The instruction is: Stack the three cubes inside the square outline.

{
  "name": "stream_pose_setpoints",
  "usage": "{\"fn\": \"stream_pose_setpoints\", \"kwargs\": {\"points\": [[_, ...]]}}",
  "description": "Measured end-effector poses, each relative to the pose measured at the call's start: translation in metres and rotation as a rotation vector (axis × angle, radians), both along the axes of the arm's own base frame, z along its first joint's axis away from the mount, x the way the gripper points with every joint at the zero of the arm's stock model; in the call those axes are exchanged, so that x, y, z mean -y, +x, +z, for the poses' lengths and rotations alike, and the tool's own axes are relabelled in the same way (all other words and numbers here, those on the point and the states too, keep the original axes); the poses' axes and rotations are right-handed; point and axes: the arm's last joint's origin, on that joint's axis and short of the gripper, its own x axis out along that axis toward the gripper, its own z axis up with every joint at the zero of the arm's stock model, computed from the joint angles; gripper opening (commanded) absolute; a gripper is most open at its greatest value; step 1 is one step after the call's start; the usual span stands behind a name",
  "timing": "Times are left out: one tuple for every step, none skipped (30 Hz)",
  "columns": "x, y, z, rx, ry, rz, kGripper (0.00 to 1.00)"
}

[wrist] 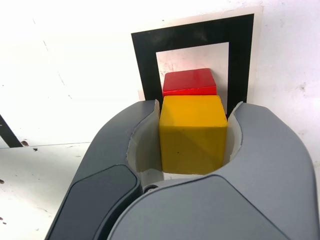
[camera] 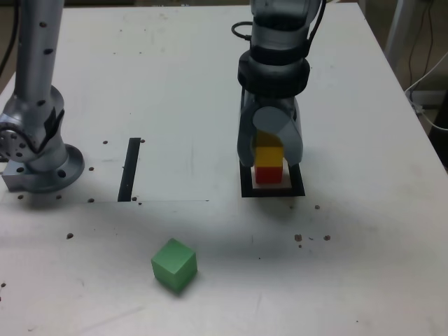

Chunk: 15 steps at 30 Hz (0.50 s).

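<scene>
Yellow cube pinched over the red one in the square outline, green cube out on open bench

The pale, matte bench (camera: 350, 245) runs to a straight far edge, and its right edge in the exterior view slants outward as it comes nearer. Wide bare surface lies between the square outline (camera: 248, 187) and that right edge, with more between the outline and the far edge. The outline is flat and black, with crisp corners and a white centre.

The pincer (wrist: 196, 107) is closed on the yellow cube (wrist: 193, 135), its smooth grey, rounded fingers on two opposite sides. The cube has flat faces and sharp edges, its upper face brighter than the shaded one. The red cube (wrist: 190, 82) sits within the outline's white centre, partly covered by the yellow one in both views; whether the two touch cannot be told.

The green cube (camera: 174, 264) lies well apart, farther from the far edge than the outline and to its left in the exterior view, one corner turned to the camera, bare bench all round it. A straight black strip (camera: 129, 169) lies between the outline and a rounded grey base (camera: 47, 168), which stands toward the bench's left edge in the exterior view. Small dark specks and a thin seam mark the bench
</scene>
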Motion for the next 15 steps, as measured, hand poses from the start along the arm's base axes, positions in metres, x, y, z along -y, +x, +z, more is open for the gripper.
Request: {"fn": "stream_pose_setpoints", "kwargs": {"points": [[-0.0001, 0.0002, 0.0, 0.002, 0.003, 0.0, 0.3], [-0.0003, 0.0003, -0.0002, 0.004, 0.006, 0.0, 0.31], [-0.0004, 0.0004, -0.0003, 0.005, 0.009, -0.001, 0.33], [-0.0005, 0.0003, -0.0003, 0.007, 0.011, -0.001, 0.37], [-0.0005, 0.0001, -0.0005, 0.008, 0.012, -0.001, 0.41], [-0.0004, -0.0001, -0.0006, 0.01, 0.013, -0.002, 0.46], [-0.0005, -0.0004, -0.0006, 0.013, 0.015, -0.002, 0.51], [-0.0006, -0.0007, -0.0008, 0.015, 0.016, -0.002, 0.56], [-0.0007, -0.0012, -0.0012, 0.017, 0.018, -0.002, 0.61], [-0.0008, -0.0015, -0.0015, 0.02, 0.019, -0.002, 0.65], [-0.0009, -0.0016, -0.0024, 0.022, 0.022, -0.003, 0.69], [-0.0011, -0.0015, -0.0038, 0.022, 0.026, -0.003, 0.74], [-0.0013, -0.0018, -0.0049, 0.021, 0.03, -0.003, 0.79], [-0.0015, -0.0019, -0.0052, 0.02, 0.033, -0.003, 0.85], [-0.0017, -0.002, -0.0054, 0.02, 0.037, -0.003, 0.9]]}}
